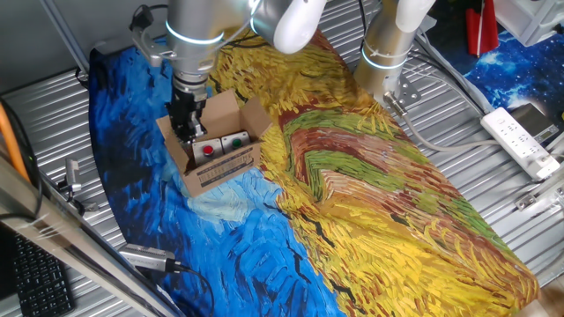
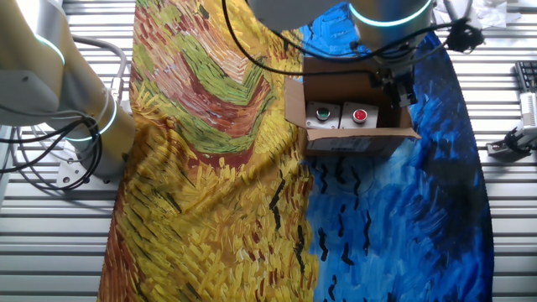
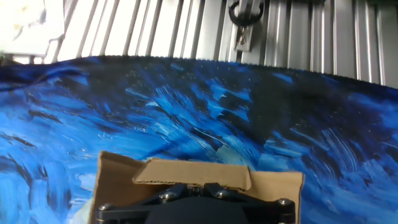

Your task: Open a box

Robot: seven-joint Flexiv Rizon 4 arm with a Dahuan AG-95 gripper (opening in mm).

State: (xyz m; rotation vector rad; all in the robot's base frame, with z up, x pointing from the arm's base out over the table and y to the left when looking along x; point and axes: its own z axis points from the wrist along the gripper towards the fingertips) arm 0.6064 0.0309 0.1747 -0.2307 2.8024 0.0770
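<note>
The arm point(image 1: 198, 26) is reaching down over the blue end of the desk point(image 1: 53, 97), its silver wrist, ringed with a lit cyan band, tilted a little off vertical. The black tool point(image 1: 187, 130) is hanging below the wrist, its tip dipping just past the box point(image 1: 220, 163) rim, close to one wall. In the other fixed view the tool point(image 2: 401, 88) is sitting at the box's point(image 2: 357, 143) corner. Its fingers are closed.
</note>
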